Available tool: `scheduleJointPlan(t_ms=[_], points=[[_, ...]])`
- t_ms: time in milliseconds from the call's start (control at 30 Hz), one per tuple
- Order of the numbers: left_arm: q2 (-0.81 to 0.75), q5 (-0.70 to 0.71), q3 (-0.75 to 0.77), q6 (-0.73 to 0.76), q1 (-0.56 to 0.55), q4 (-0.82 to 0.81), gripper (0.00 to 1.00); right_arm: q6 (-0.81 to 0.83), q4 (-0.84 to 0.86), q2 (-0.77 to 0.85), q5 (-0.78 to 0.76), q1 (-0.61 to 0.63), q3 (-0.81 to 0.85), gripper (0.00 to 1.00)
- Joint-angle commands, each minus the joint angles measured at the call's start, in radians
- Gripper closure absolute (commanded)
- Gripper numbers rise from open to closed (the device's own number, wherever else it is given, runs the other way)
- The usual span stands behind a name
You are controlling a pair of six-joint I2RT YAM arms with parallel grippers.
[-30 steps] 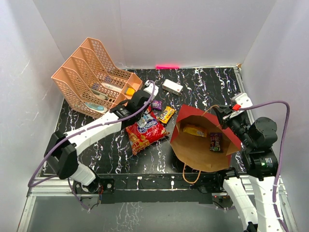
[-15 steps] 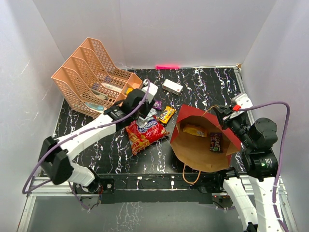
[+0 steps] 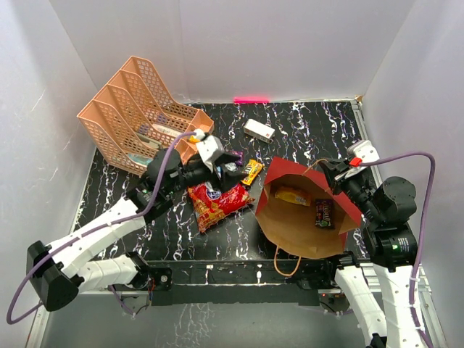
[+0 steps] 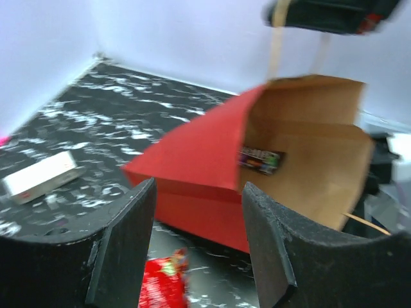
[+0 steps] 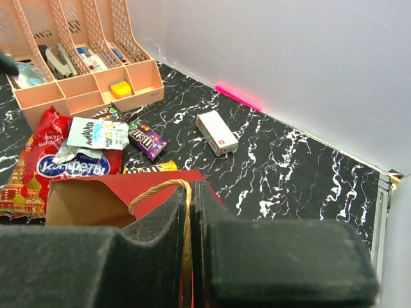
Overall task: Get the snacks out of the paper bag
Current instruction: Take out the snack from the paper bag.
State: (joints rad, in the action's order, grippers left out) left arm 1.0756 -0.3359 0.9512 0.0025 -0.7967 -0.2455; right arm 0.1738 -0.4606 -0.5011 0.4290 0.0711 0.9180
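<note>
The paper bag (image 3: 296, 230) lies on its side, mouth open toward the camera, a yellow packet (image 3: 292, 196) and a brown packet (image 3: 324, 212) inside it. My right gripper (image 3: 330, 171) is shut on the bag's cord handle (image 5: 157, 189) at the far rim. My left gripper (image 3: 228, 172) hangs open and empty above the red chip bag (image 3: 217, 204), pointing at the bag's red side (image 4: 199, 157). A white-blue packet (image 5: 96, 133) rests on the chip bag (image 5: 32, 173). A purple packet (image 5: 146, 139) and a yellow packet (image 3: 251, 171) lie on the table beside the bag.
A peach mesh file rack (image 3: 134, 119) stands at the back left with small items in its slots. A small white box (image 3: 259, 130) lies behind the bag near the back wall. White walls close in the black marbled table (image 3: 319, 123) on three sides.
My left gripper has opened and has moved up and to the right, the wrist turning toward the paper bag. The right gripper has kept still on the handle.
</note>
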Motion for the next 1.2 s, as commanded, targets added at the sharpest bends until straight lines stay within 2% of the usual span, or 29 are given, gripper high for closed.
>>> scheduleJointPlan(t_ms=[0, 200, 400, 500, 567, 667, 867, 1167], points=[[0.023, -0.215, -0.032, -0.012, -0.127, -0.155, 0.46, -0.027, 0.054, -0.001, 0.012, 0.002, -0.010, 0.92], [0.154, 0.082, 0.041, 0.314, -0.418, 0.035, 0.46, -0.035, 0.054, -0.004, 0.021, 0.001, -0.003, 0.92], [0.339, 0.263, 0.060, 0.529, -0.517, -0.010, 0.47, -0.037, 0.061, -0.004, 0.020, 0.002, -0.003, 0.92], [0.481, 0.335, 0.137, 0.590, -0.534, -0.007, 0.52, -0.044, 0.063, -0.015, 0.034, 0.001, 0.005, 0.92], [0.552, 0.337, 0.184, 0.616, -0.536, 0.004, 0.59, -0.044, 0.056, -0.022, 0.035, 0.001, 0.017, 0.92], [0.643, 0.318, 0.234, 0.672, -0.535, 0.008, 0.63, -0.043, 0.053, -0.025, 0.034, 0.003, 0.028, 0.92], [0.793, 0.371, 0.321, 0.750, -0.533, 0.025, 0.63, -0.049, 0.049, -0.026, 0.043, 0.002, 0.038, 0.92], [0.944, 0.442, 0.373, 0.832, -0.511, -0.066, 0.54, -0.058, 0.056, -0.029, 0.058, 0.002, 0.036, 0.92]])
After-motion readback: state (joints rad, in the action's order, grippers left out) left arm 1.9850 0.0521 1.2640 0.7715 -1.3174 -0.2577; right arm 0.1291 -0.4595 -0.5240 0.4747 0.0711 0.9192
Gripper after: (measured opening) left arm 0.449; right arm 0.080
